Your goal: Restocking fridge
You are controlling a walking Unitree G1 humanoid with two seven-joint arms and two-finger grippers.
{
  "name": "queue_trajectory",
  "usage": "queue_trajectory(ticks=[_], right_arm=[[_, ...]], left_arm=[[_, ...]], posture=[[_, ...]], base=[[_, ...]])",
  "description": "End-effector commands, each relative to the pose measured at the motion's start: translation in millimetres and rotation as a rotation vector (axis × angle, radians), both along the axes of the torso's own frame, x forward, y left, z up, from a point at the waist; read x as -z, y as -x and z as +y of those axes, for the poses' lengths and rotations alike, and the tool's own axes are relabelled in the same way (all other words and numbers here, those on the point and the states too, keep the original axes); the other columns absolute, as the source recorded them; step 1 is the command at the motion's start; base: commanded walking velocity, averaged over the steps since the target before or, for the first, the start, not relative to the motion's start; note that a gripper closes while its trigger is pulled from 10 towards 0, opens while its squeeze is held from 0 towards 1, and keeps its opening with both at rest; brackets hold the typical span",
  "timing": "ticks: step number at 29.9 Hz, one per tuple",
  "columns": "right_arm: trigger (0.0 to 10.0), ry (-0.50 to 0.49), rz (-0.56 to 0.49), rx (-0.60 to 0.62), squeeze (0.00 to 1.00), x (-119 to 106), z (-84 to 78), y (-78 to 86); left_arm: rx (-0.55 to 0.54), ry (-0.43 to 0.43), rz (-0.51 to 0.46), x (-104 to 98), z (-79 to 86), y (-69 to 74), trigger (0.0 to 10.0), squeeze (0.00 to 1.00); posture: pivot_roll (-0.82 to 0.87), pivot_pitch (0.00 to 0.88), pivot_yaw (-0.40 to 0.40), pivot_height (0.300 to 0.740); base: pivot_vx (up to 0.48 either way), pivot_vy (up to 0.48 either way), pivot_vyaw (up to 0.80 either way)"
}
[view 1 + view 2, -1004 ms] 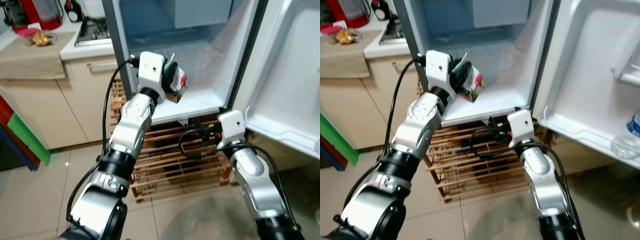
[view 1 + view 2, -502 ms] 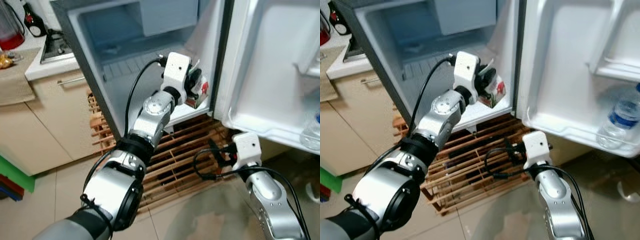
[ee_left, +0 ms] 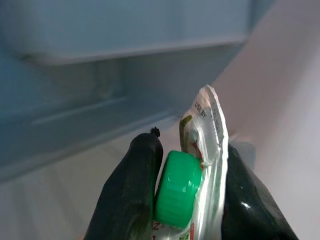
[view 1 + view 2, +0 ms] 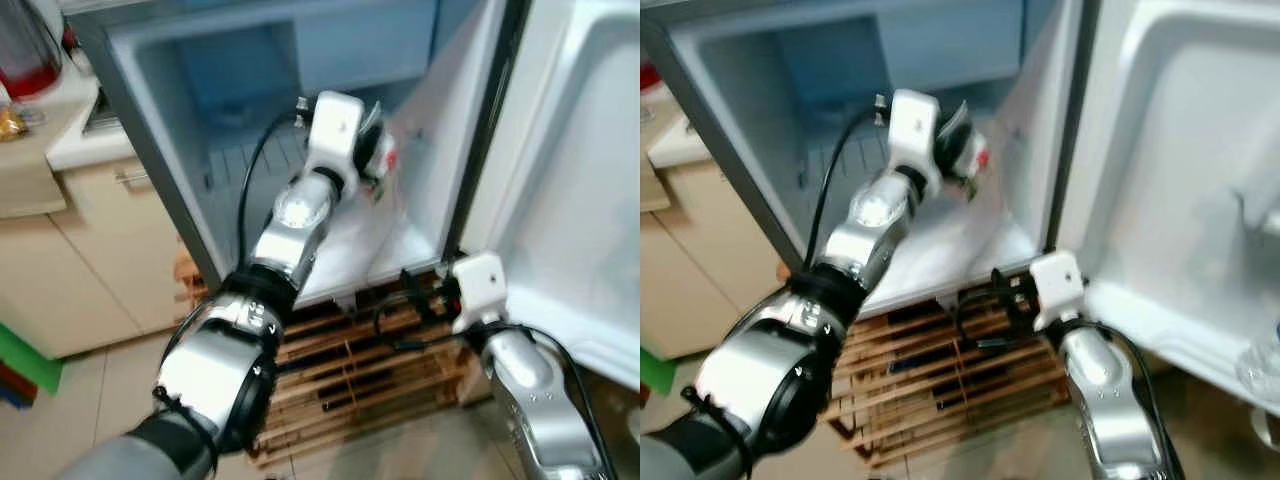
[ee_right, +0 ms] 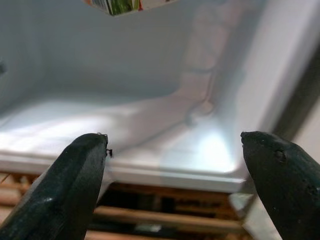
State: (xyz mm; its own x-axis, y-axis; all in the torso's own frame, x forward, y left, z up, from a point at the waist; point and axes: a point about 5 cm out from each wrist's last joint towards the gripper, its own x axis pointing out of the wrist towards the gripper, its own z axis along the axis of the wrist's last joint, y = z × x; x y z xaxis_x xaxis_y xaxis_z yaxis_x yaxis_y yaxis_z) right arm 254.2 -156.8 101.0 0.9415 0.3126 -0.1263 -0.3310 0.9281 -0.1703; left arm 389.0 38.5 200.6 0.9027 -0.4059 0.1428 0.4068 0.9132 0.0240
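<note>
- The robot stands before an open fridge (image 4: 420,250), its white compartment lit from inside and its door (image 4: 590,200) swung wide on the robot's right.
- The left arm reaches up and forward into the compartment. The left gripper (image 4: 372,160) is closed around a small drink carton (image 3: 202,165).
- In the left wrist view, the two black fingers (image 3: 135,200) press on either side of the carton, which has a green screw cap (image 3: 179,189) and a crimped top seam with printed lettering.
- The carton hangs in the air inside the fridge, above the white floor of the compartment and near its right inner wall, touching nothing but the fingers.
- Behind the carton, at the back of the compartment, sits a pale blue drawer or box front (image 4: 365,45).
- The right arm is held low, with the right gripper (image 5: 175,165) in front of the fridge's bottom front lip. Its fingers are spread wide apart and hold nothing.
- The right wrist view looks between those fingers into the bare white compartment, with the carton's bottom edge overhead.
- Under the fridge is a slatted wooden rack (image 4: 350,380).
- To the robot's left are cream kitchen cabinets (image 4: 90,250) and a counter.
</note>
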Motion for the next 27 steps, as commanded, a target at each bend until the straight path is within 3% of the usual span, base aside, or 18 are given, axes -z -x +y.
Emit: queue_trajectory(ticks=[1, 12, 15, 16, 23, 27], right_arm=[[10.0, -0.006, 0.004, -0.013, 0.00, -1.2, 2.3, 2.8], [10.0, -0.003, 0.006, -0.100, 0.00, -10.3, 9.0, 21.1], [10.0, -0.022, -0.010, -0.134, 0.00, -21.3, 11.7, 27.2], [10.0, -0.031, -0.022, -0.151, 0.00, -30.3, 12.2, 30.1], [10.0, -0.021, -0.040, -0.165, 0.00, -47.2, 9.0, 43.9], [10.0, -0.016, -0.066, -0.163, 0.00, -59.5, 12.2, 58.4]], left_arm=[[-0.004, -0.012, 0.014, 3.4, -0.6, 0.6, 10.0, 0.00], [-0.203, 0.017, 0.135, 51.9, 20.2, 12.0, 10.0, 0.00], [-0.265, 0.012, 0.154, 64.7, 31.3, 15.0, 10.0, 0.00], [-0.319, -0.001, 0.173, 74.2, 43.8, 15.9, 10.0, 0.00], [-0.414, 0.007, 0.179, 79.6, 60.9, 15.3, 10.0, 0.00], [-0.537, 0.009, 0.135, 56.7, 61.7, 3.6, 10.0, 0.00]], posture=[[-0.16, 0.033, 0.081, 0.740], [-0.18, 0.117, 0.072, 0.740], [-0.21, 0.163, 0.061, 0.740], [-0.22, 0.184, 0.052, 0.740], [-0.26, 0.231, 0.033, 0.740], [-0.31, 0.261, 0.032, 0.740]], base=[[0.000, 0.000, 0.00], [0.000, 0.000, 0.00], [0.000, 0.000, 0.00], [0.000, 0.000, 0.00], [0.000, 0.000, 0.00], [0.000, 0.000, 0.00]])
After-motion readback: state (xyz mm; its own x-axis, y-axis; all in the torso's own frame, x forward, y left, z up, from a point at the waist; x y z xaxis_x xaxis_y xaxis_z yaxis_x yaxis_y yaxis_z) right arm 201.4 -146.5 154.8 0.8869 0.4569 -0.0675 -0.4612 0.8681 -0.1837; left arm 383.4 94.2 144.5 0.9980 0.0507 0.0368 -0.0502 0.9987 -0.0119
